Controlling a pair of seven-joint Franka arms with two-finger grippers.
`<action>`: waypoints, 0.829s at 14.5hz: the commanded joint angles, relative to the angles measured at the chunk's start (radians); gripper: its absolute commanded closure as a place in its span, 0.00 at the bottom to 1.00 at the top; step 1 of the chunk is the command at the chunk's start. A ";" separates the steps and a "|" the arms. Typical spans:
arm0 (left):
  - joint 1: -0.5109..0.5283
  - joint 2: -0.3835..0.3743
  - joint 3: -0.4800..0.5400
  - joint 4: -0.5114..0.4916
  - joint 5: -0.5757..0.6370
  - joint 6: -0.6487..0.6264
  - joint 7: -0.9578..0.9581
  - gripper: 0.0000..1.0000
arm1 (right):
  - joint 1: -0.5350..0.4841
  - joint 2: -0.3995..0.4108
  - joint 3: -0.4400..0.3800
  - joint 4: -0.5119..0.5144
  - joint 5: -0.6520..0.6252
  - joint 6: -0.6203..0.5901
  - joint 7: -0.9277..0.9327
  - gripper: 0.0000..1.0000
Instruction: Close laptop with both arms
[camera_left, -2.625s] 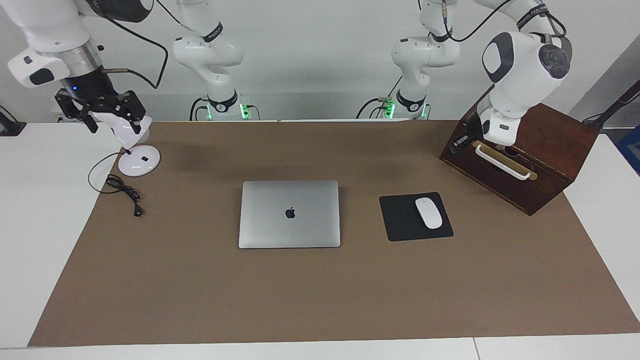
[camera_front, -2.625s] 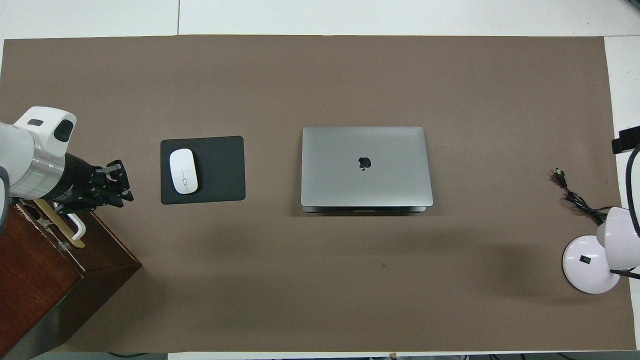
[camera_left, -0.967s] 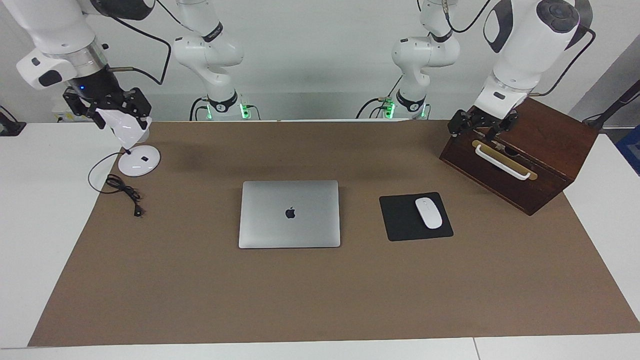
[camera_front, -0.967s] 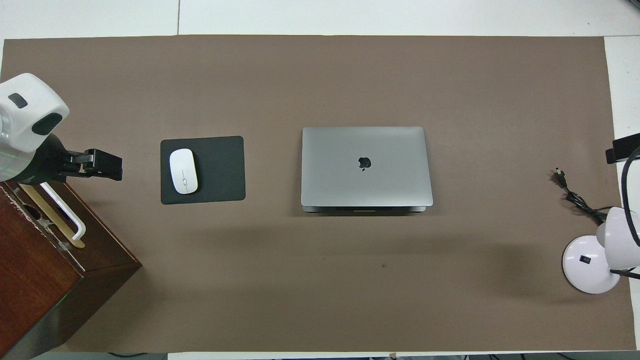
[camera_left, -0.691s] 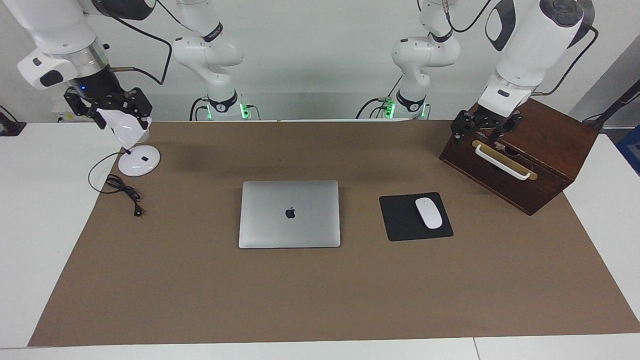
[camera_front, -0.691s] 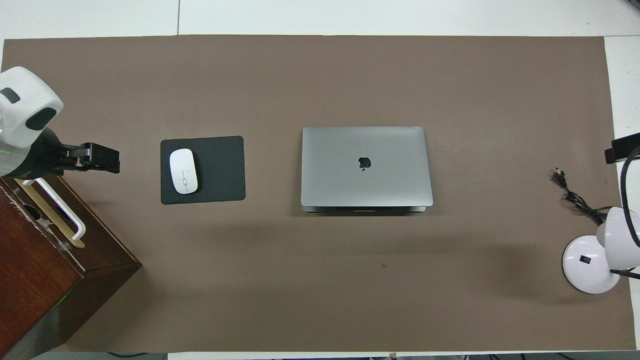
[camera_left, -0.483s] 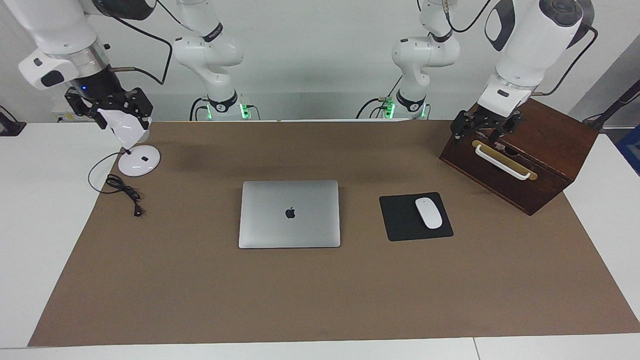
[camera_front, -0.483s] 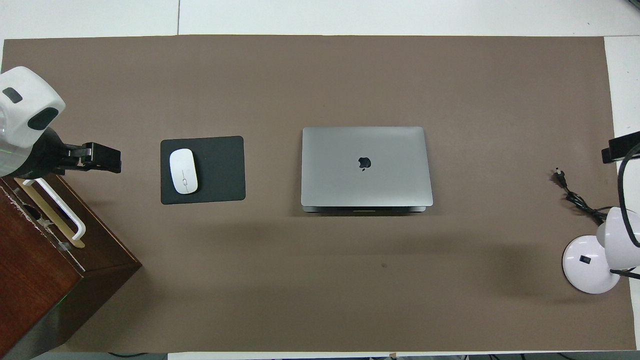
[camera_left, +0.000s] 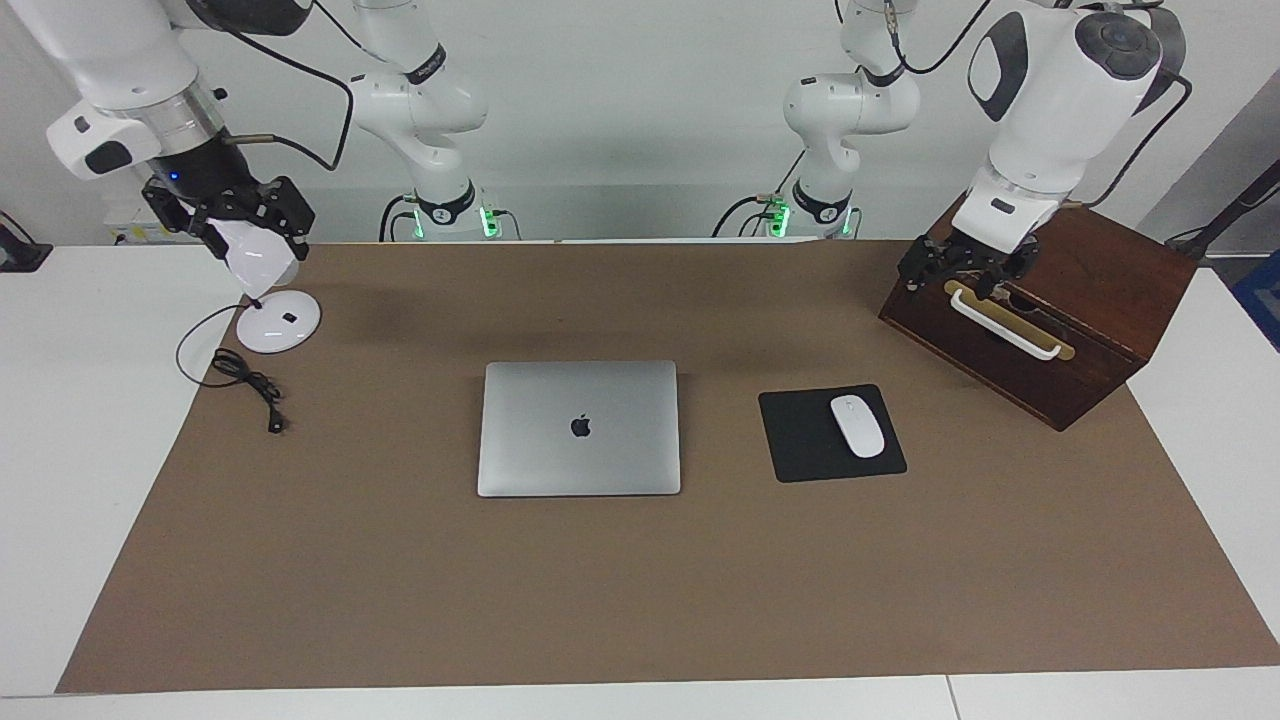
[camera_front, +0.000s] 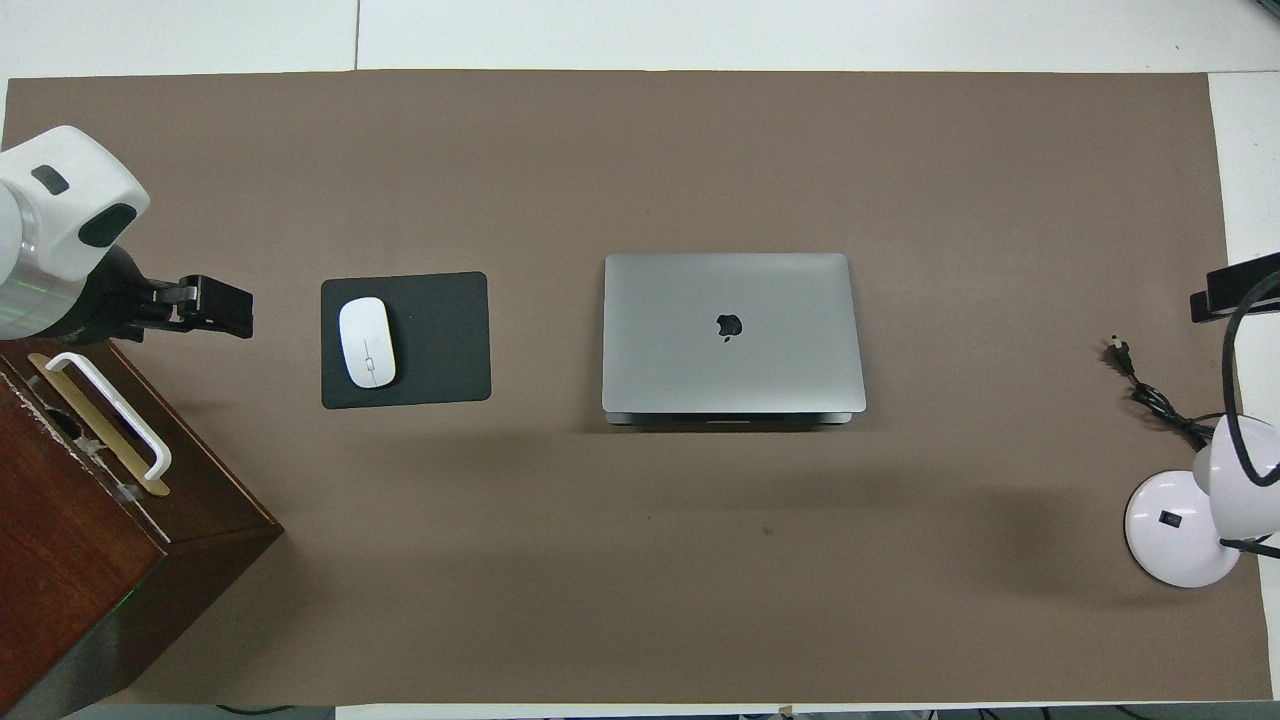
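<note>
Brown mat (camera_left: 400, 590) over white table (camera_left: 80, 450), pale wall along the frame's top. Jaws apart on the left gripper (camera_left: 958, 265), up in the air over the handle edge of the wooden box (camera_left: 1050, 380) in the facing view's upper corner. Jaws apart too on the right gripper (camera_left: 228, 218), hanging just above the head of the white lamp (camera_left: 275, 322) in the other upper corner. Shut flat, mid-frame, well apart from both grippers: the laptop (camera_left: 578, 428), logo up. Beside it, toward the left arm's end, black mouse pad (camera_left: 800, 440) with white mouse (camera_left: 857, 426) on top. Near the lamp's base, loose black cable (camera_left: 245, 380).
</note>
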 joint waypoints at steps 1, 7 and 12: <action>0.018 0.014 -0.017 0.034 -0.001 -0.028 0.002 0.00 | 0.001 -0.010 -0.004 -0.007 0.017 -0.003 0.014 0.00; 0.016 0.008 -0.019 0.031 0.000 -0.046 -0.005 0.00 | 0.001 -0.011 -0.004 -0.007 0.015 -0.009 0.011 0.00; 0.016 0.004 -0.019 0.029 0.000 -0.048 -0.005 0.00 | 0.001 -0.011 -0.004 -0.007 0.015 -0.011 0.009 0.00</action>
